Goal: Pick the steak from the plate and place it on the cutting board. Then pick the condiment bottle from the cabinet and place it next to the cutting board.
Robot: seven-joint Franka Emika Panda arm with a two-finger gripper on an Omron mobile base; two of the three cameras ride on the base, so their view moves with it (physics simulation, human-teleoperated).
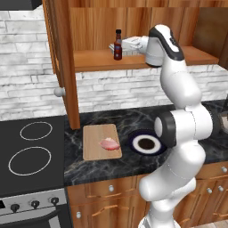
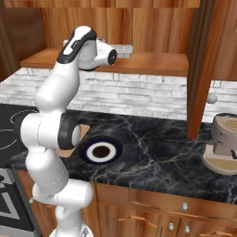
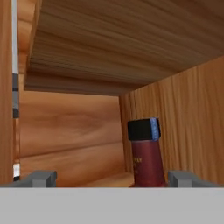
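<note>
Cabinet (image 1: 93, 26) as landmark: reddish-brown wood, plank back, one shelf, its side post running down to the bench (image 1: 102, 164). Bottle (image 1: 118, 45) stands upright on the cabinet shelf near the front edge, open shelf to its left toward the post, the arm's hand crowding in from its right. Pincer (image 3: 111, 178) reaches into the cabinet at shelf height with its jaws spread wide, holding nothing; in the hand view the two grey fingertips (image 3: 40, 178) flank the bottle with a clear gap on either side, not touching it. Bottle there reads dark red glass, black cap, label lettering too blurred to make out, its base cut off at the bottom. In the left base view the pincer itself is in plain sight, reaching left from the wrist to the bottle; in the right base view the arm hides the bottle. Below the cabinet, on the dark marbled bench, the cutting board (image 1: 101, 142) lies flat, pale wood, rounded corners, with the steak (image 1: 109, 144) on its right half, pink with a paler edge. Plate (image 1: 146, 143) sits just right of the board, navy rim, partly covered by the arm's elbow.
</note>
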